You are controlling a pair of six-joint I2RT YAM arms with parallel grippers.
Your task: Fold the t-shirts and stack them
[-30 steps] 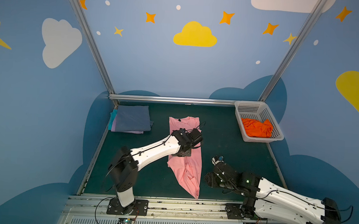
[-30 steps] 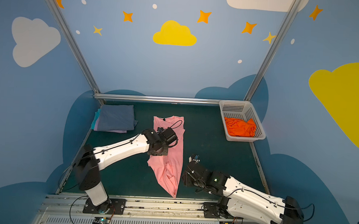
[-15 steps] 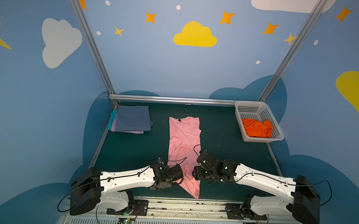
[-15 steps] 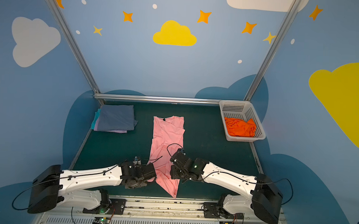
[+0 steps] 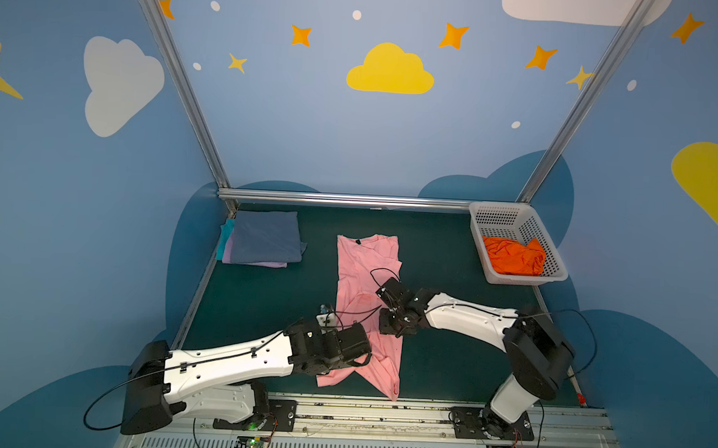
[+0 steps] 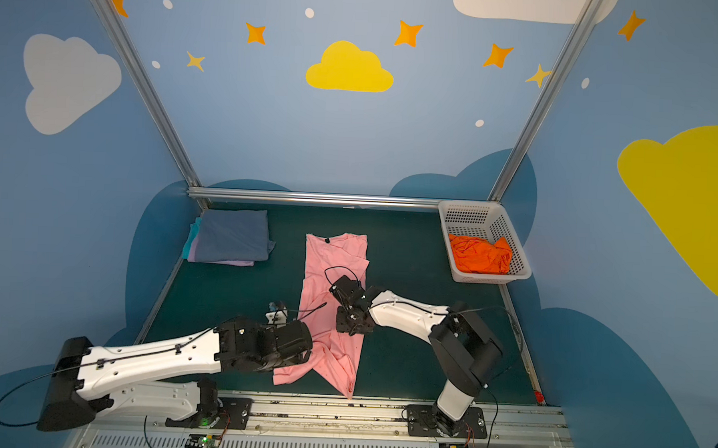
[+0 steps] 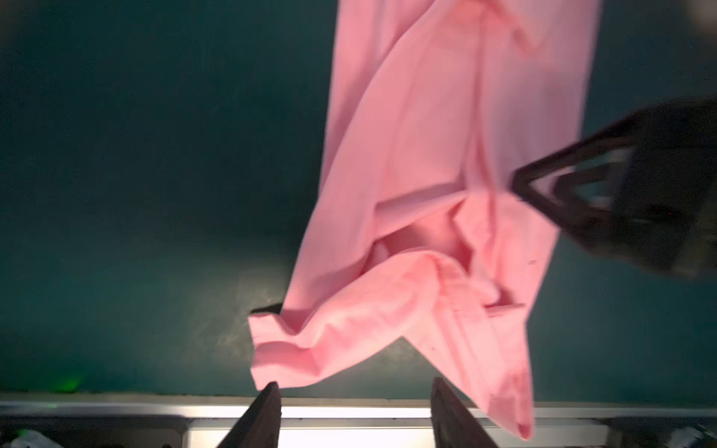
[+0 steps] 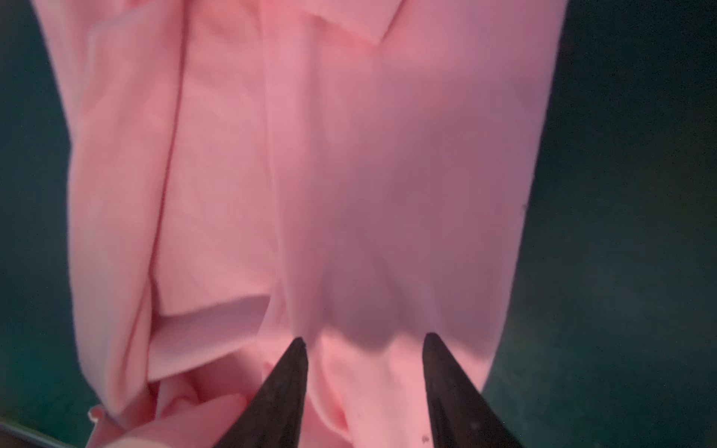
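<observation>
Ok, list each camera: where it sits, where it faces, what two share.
Top views: high in front, looking down at the pink t-shirt, folded stack, basket; left arm and right arm show.
Left wrist: on the left arm, facing the shirt's rumpled hem and front rail; own fingertips, right gripper.
Right wrist: close above the shirt; own fingertips.
Shared: the pink t-shirt, in all.

Both top views overlook the whole counter (image 5: 254, 295) from above; both wrist cameras closely face the pink t-shirt (image 7: 426, 155).
</observation>
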